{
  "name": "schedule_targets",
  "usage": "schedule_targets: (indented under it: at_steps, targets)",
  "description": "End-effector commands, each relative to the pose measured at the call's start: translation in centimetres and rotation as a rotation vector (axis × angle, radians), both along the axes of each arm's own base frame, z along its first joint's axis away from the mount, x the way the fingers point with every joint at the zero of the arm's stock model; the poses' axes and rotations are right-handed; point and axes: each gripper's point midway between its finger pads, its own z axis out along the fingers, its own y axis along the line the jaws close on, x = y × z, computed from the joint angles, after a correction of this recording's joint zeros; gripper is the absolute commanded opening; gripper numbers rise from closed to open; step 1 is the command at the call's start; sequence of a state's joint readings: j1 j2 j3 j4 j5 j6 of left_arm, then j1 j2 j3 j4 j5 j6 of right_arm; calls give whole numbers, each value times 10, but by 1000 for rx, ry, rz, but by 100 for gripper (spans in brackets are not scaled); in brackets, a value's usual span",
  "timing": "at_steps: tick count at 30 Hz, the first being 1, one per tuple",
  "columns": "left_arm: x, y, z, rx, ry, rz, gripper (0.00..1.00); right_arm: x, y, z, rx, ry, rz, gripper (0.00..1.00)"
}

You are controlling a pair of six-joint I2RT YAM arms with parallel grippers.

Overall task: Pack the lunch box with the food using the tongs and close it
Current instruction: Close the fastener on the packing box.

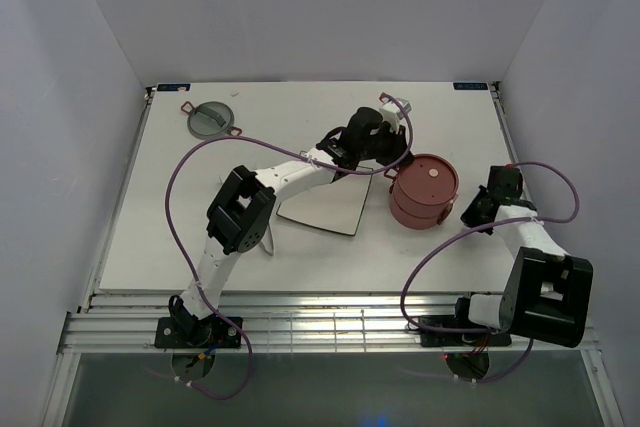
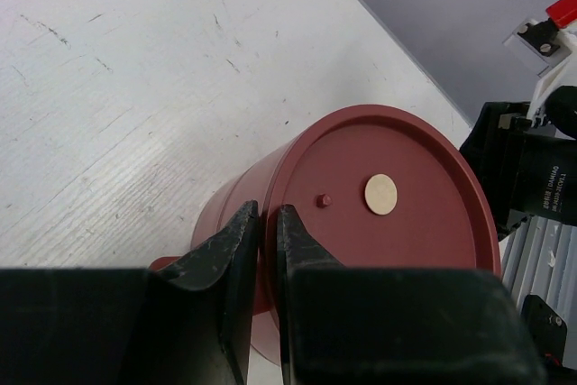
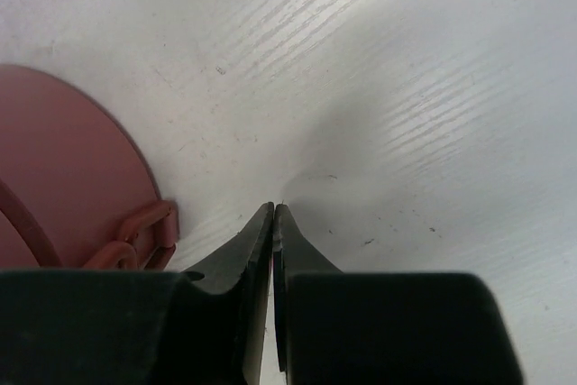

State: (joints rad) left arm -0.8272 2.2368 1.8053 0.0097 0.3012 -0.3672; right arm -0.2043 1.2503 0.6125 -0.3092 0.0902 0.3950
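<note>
the white table [image 1: 150, 227] takes up most of the top view. the left arm [image 1: 240, 212] reaches across it toward the far right, while the right arm [image 1: 545, 287] is folded at the near right. a pale square plate [image 1: 335, 209] lies flat near the middle, partly under the left arm.

just right of the plate we see the lunch box [image 1: 423, 190]. its two dusty-red round bowls are stacked into one short upright cylinder. its long axis stands vertical, and a flat red lid [image 2: 361, 155] on top faces straight up. the grey-green top lid [image 1: 209, 119] lies flat at the far left, well apart from the stack. small red loops stick out at its far-left and near-right edges.

the left gripper [image 2: 268, 214] is at the stack's far-left rim. its fingers stand only a narrow slit apart, and the red rim is pinched between them. the right gripper [image 3: 273, 207] sits low over the table, just right of the box. it is clenched tip to tip on nothing.

a small red side handle [image 3: 149, 227] juts from the box toward that gripper. we cannot tell whether the two touch. on the lid there is a pale round spot [image 2: 380, 194] near the centre, with a tiny red knob [image 2: 323, 200] beside it.
</note>
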Motion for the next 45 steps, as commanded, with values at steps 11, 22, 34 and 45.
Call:
schedule_targets:
  at_steps: [11,22,34,45]
  targets:
    - [-40,11,-76,153,206,-49,0,61,89,41,326,-260,185,8]
    - [-35,17,-73,164,196,-5,0,16,-6,31,17,-214,-93,8]
    - [-38,13,-73,131,219,-1,0,65,79,40,441,-335,161,8]
    - [-35,15,-62,121,200,18,0,53,47,26,346,-336,90,8]
